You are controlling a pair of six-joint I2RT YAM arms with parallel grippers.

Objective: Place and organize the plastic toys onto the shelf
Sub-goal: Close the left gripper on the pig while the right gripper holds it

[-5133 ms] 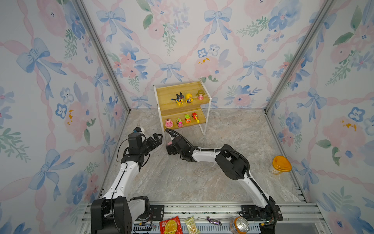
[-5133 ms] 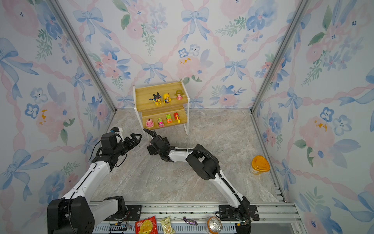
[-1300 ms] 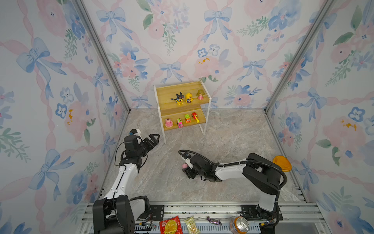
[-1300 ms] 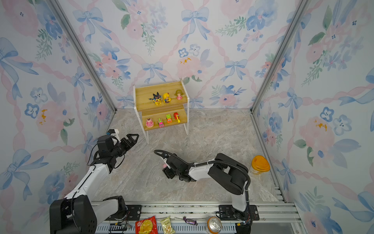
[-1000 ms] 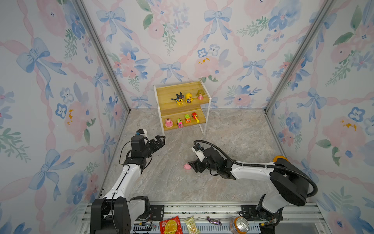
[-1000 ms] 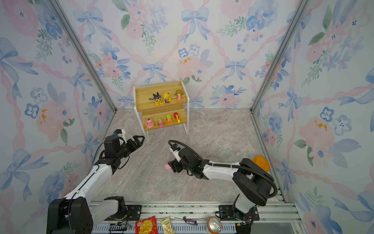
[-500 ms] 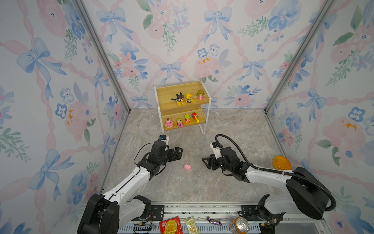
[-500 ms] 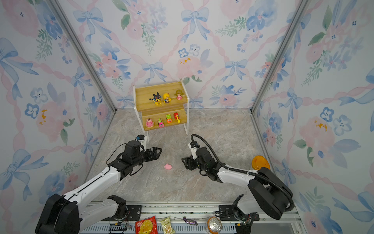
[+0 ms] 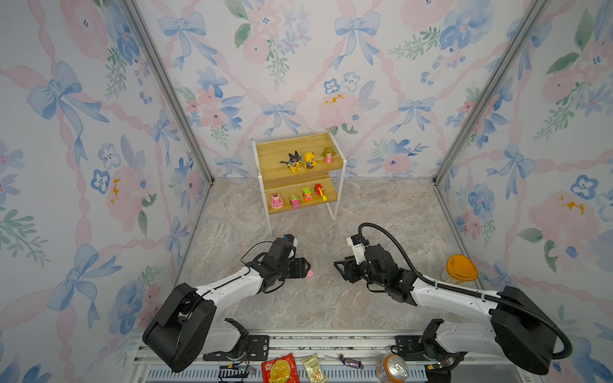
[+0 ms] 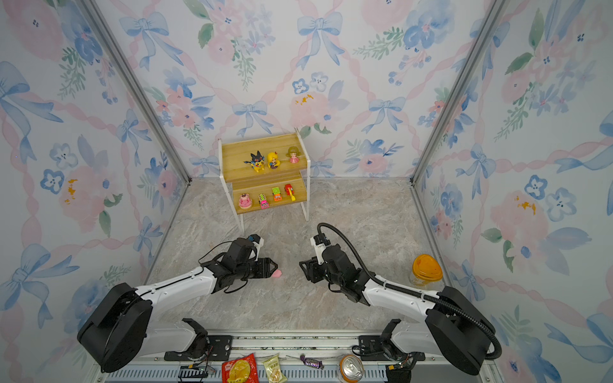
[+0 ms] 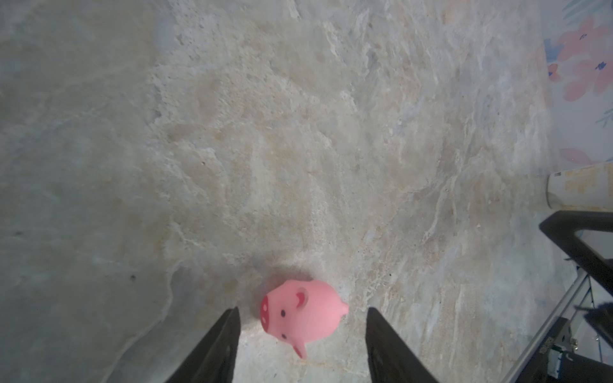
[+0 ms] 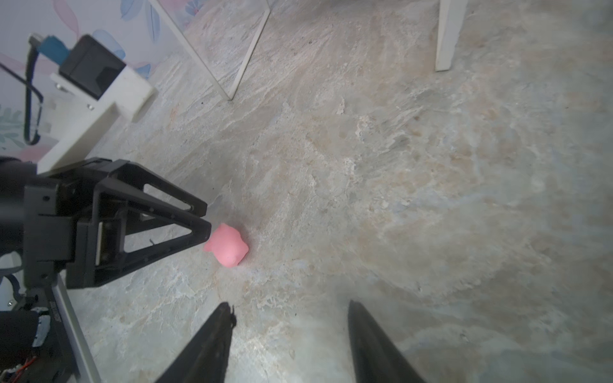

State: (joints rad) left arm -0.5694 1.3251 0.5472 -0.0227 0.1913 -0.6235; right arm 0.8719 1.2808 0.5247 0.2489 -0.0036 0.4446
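Reaching, top views: left gripper (image 9: 306, 268) at the pig (image 9: 310, 274) on the floor (image 9: 331, 308), well short of the shelf (image 9: 275, 156); right gripper (image 9: 339, 270) near, empty.
Left wrist: fingers (image 11: 219, 348) spread, one each side of pig (image 11: 300, 310), not touching; only the tips flank it.
Right wrist: own fingers (image 12: 209, 348) spread, nothing between.
Risk: shallow tip pinch likely squirts the round pig forward; arms are close, could bump.

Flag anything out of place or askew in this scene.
The pink pig is the odd one out: it sits on the floor between the open fingers of the left claw, not yet gripped, while seven other toys stand in rows on the shelf. Nothing looks spilled or broken.
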